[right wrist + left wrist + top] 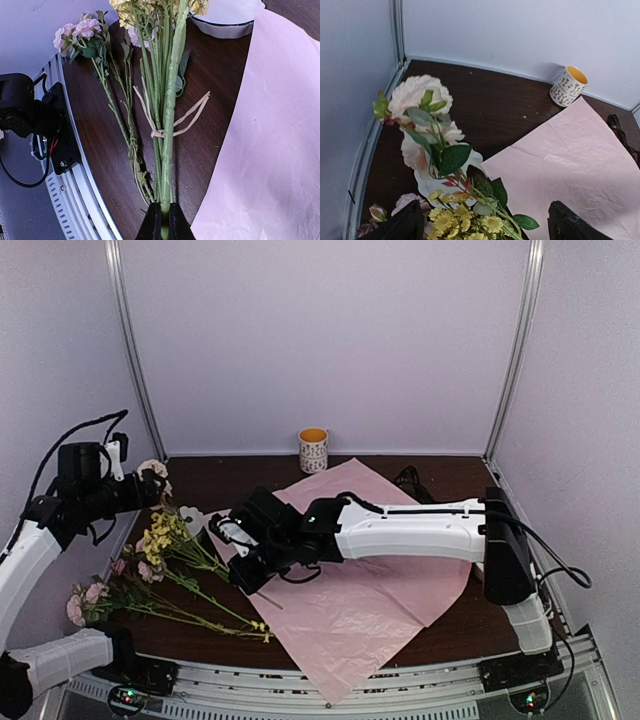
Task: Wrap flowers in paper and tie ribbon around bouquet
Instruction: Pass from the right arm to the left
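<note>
Two arms are being operated over a dark brown table. The right gripper is being reached across the table toward its left side. In the right wrist view, the right gripper is being kept pinched tight on the lower end of one thick green stem of the flowers; no gap is being shown between the fingers. The stems are being bound together by a pale raffia tie a little above the grip.

The flowers are being laid on the left part of the table, with the yellow blossoms and pink blooms pointing toward the left wall and the near left corner. Some blooms are being rested over a white dish.

The left gripper is being held raised at the far left, just beside a pale bloom. In the left wrist view, the left gripper is being kept wide, with the flowers lying in the gap between the fingers; whether they are being touched cannot be told.

The paper is being laid flat at the table centre, just right of the stems, one corner overhanging the near edge. A patterned mug is being stood upright beyond the far corner of the paper, against the back wall.
</note>
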Available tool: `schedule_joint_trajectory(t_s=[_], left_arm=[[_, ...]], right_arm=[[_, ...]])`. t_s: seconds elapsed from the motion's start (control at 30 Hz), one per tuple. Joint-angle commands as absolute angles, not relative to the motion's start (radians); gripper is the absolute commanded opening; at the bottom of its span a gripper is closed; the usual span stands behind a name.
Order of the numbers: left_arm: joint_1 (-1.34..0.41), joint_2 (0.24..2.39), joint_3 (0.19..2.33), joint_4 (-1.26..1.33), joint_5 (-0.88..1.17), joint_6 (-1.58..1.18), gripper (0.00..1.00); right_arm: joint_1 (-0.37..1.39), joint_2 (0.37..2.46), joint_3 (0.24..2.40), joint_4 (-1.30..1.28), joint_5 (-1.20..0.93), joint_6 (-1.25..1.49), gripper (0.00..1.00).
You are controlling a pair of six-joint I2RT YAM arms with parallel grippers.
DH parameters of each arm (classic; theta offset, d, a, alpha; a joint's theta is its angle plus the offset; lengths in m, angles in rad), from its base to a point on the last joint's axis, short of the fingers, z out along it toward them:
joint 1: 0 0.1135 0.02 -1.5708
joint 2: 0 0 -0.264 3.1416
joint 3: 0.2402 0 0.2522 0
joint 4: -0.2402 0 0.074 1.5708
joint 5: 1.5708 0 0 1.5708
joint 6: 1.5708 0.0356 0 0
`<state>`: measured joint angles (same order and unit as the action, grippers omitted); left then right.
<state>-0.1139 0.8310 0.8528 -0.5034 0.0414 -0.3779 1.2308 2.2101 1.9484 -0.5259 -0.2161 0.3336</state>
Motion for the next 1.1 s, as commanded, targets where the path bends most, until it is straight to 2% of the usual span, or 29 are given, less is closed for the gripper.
schedule_joint_trajectory(t_s=[0.0, 0.27, 0.47, 0.6, 0.67, 0.7, 0.8, 0.83, 0.87, 0.9, 0.97, 1.07], left_arm=[[-0.109, 0.891, 0.767, -0.464, 0.007, -0.564, 0.88], [-0.108, 1.025, 0.734, -0.319, -0.068, -0.636, 0.90], [-0.109, 1.103, 0.737, -0.238, -0.079, -0.635, 0.83], [-0.109, 1.142, 0.736, -0.229, -0.051, -0.638, 0.74], [-0.108, 1.149, 0.732, -0.216, -0.036, -0.640, 0.63], [-0.109, 1.149, 0.732, -0.212, -0.030, -0.639, 0.55], [-0.109, 1.126, 0.731, -0.217, -0.026, -0.638, 0.14], [-0.109, 1.112, 0.730, -0.221, -0.028, -0.634, 0.06], [-0.110, 1.094, 0.731, -0.226, -0.034, -0.626, 0.03], [-0.110, 1.077, 0.735, -0.237, -0.046, -0.614, 0.02], [-0.110, 1.038, 0.744, -0.264, -0.074, -0.582, 0.02], [-0.110, 0.977, 0.745, -0.289, -0.109, -0.544, 0.02]], right_arm=[[1.234, 2.155, 1.933, -0.460, -0.184, 0.346, 0.00], [1.255, 2.133, 1.896, -0.456, -0.149, 0.316, 0.00], [1.267, 2.137, 1.904, -0.469, -0.143, 0.288, 0.00], [1.270, 2.144, 1.920, -0.478, -0.143, 0.278, 0.00], [1.269, 2.148, 1.927, -0.481, -0.148, 0.275, 0.00], [1.271, 2.151, 1.931, -0.483, -0.152, 0.274, 0.00], [1.272, 2.164, 1.943, -0.491, -0.166, 0.274, 0.00], [1.272, 2.166, 1.945, -0.490, -0.174, 0.274, 0.00], [1.272, 2.168, 1.945, -0.487, -0.186, 0.275, 0.00], [1.272, 2.173, 1.947, -0.484, -0.196, 0.275, 0.02], [1.272, 2.185, 1.955, -0.480, -0.227, 0.274, 0.12], [1.272, 2.215, 1.996, -0.498, -0.298, 0.262, 0.44]])
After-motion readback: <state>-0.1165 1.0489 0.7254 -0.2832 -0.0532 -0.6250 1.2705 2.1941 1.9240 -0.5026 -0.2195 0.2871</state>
